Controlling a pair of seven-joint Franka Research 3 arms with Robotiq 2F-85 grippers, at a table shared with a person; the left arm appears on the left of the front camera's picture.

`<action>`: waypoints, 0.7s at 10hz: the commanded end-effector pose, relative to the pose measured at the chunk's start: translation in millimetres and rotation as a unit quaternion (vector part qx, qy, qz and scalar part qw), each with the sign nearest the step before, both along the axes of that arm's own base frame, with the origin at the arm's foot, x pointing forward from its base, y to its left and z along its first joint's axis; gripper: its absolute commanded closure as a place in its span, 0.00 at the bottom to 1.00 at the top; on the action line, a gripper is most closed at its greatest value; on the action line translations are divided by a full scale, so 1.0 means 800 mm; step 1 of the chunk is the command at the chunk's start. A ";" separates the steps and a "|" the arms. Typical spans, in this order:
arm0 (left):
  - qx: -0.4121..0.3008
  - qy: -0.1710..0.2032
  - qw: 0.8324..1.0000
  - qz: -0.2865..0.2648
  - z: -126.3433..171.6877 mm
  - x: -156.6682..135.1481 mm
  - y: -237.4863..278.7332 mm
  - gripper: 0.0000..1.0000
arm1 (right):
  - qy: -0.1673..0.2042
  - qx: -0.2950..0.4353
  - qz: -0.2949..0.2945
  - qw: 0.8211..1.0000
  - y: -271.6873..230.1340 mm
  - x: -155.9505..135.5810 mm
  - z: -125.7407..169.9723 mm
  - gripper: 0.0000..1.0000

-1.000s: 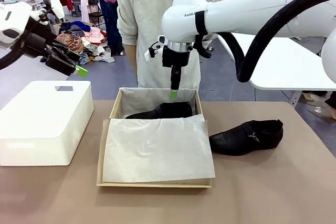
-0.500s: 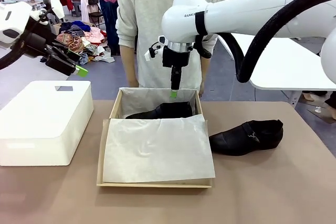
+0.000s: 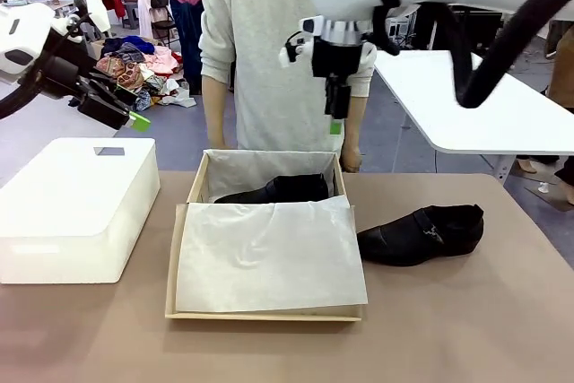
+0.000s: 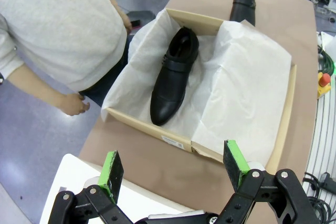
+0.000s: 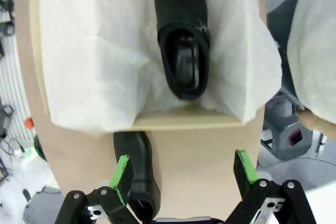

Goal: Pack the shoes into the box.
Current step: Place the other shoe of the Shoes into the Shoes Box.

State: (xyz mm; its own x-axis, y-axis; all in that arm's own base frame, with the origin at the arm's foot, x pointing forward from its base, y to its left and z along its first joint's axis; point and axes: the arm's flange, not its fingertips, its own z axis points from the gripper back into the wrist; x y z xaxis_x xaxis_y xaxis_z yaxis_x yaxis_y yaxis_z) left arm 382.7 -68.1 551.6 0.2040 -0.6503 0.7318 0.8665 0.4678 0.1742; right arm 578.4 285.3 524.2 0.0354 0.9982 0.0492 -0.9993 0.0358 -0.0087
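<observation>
One shoe [image 3: 273, 190] in box [image 3: 269, 316], other shoe [image 3: 421, 233] beside

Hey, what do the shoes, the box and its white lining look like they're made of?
The packed shoe and the loose shoe: black leather or a lookalike, smooth with a soft sheen. The box: tan cardboard, matte, with stiff flat walls. The lining: thin white tissue paper, creased and draped over the rim.

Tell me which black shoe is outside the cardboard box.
The shoe lying on the table, right of the box; the other shoe rests on tissue paper inside it.
</observation>
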 end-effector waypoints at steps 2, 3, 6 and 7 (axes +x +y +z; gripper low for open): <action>-0.005 -0.004 1.000 -0.009 0.000 0.003 0.002 0.00 | -0.032 -0.019 0.018 0.999 -0.080 -0.046 -0.004 0.00; -0.005 -0.004 1.000 -0.009 0.000 0.003 0.002 0.00 | -0.026 -0.025 0.012 0.999 -0.105 -0.056 -0.004 0.00; -0.005 -0.004 1.000 -0.009 0.000 0.003 0.002 0.00 | -0.043 -0.016 -0.008 0.999 -0.152 -0.066 -0.019 0.00; -0.005 -0.004 1.000 -0.009 0.000 0.003 0.002 0.00 | -0.045 -0.006 -0.015 0.999 -0.163 -0.062 -0.028 0.00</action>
State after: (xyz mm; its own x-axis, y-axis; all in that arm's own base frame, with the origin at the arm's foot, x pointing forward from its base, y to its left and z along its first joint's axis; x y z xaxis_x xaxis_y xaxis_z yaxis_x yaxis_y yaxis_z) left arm 382.6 -68.2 551.8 0.2039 -0.6508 0.7313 0.8662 0.4680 0.1750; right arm 534.5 162.4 512.2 0.0842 0.9964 -0.0094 -0.9939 0.0833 -0.0723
